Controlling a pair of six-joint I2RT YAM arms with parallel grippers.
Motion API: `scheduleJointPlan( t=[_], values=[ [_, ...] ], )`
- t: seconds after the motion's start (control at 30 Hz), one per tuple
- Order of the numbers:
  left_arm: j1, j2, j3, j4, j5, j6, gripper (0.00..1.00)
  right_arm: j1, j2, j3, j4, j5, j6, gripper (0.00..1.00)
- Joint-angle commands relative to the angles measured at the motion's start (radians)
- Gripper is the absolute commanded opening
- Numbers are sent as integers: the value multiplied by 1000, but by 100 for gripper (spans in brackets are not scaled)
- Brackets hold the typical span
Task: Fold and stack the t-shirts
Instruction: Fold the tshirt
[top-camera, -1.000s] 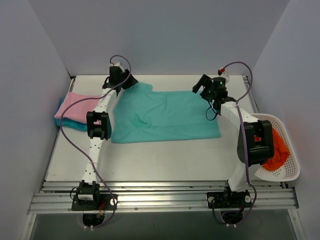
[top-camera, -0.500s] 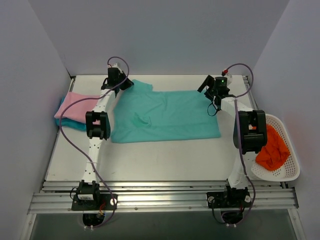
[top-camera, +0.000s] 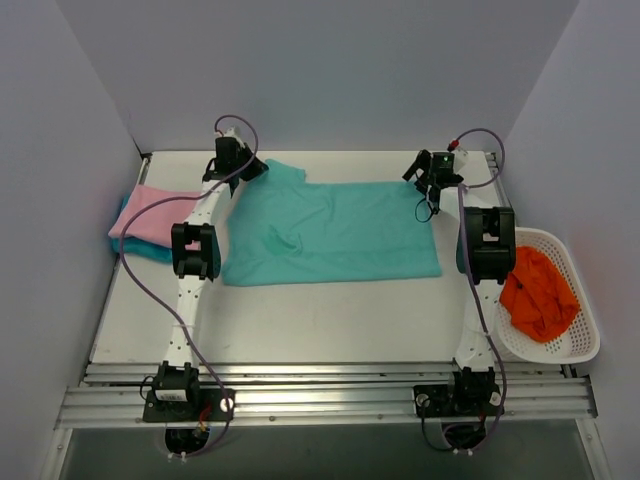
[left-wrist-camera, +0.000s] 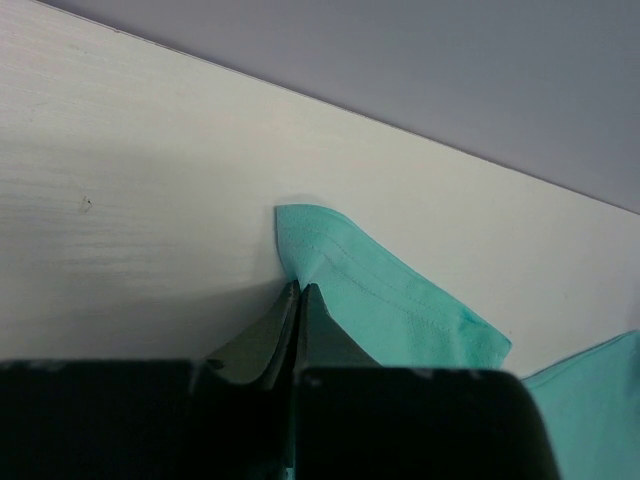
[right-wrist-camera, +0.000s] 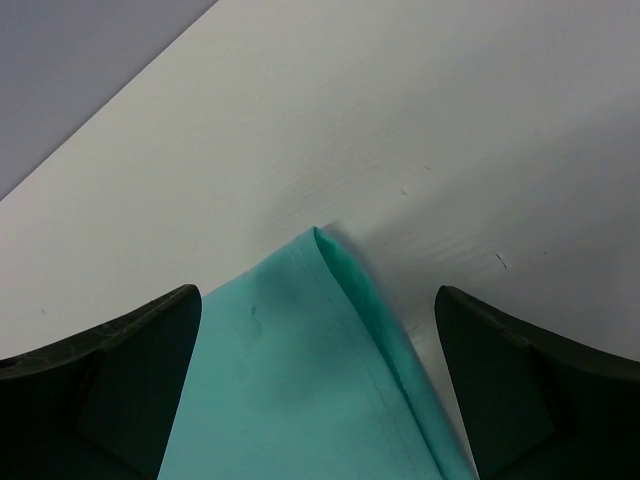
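Note:
A mint-teal t-shirt (top-camera: 330, 230) lies spread flat mid-table. My left gripper (top-camera: 252, 168) is at its back left corner, shut, with the sleeve edge (left-wrist-camera: 380, 290) pinched at the fingertips (left-wrist-camera: 300, 292). My right gripper (top-camera: 420, 172) is open over the back right corner; in the right wrist view the corner (right-wrist-camera: 320, 340) lies between the two fingers (right-wrist-camera: 110, 350), untouched. A folded pink t-shirt (top-camera: 155, 212) lies on a darker turquoise one (top-camera: 150, 250) at the table's left edge.
A white mesh basket (top-camera: 585, 340) at the right edge holds an orange cloth (top-camera: 538, 300). Purple-grey walls close the back and both sides. Both arms stretch from the near rail to the back of the table.
My right arm has reached farther back and right, bringing its open gripper to the shirt's back right corner and uncovering the basket. My left gripper has barely moved.

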Motion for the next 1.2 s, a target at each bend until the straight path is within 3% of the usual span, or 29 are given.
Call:
scheduleJointPlan(
  t=[0.0,0.23,0.43,0.7,0.8,0.83,0.87,1.17],
  values=[
    [8,-29,-24,-42,1,12,2,6,42,35,-27,-5,4,99],
    [8,-30,-30,-34,0,11,2,46,84,81,-26,-32,13,98],
    [8,-35,-39,-30,1,9,2,46,108,119,-47,-29,15,85],
    [8,-40,-47,-27,1,9,2,45,112,124,-61,-31,18,48],
    [8,-41,-52,-25,1,9,2,45,114,124,-58,-32,18,24],
    [10,-43,-52,-24,2,9,2,45,114,124,-60,-34,19,8],
    [8,-43,-53,-24,2,9,2,45,115,125,-61,-34,19,1],
    [7,-79,-116,51,5,23,2,31,121,162,-75,-45,3,0]
  ],
)
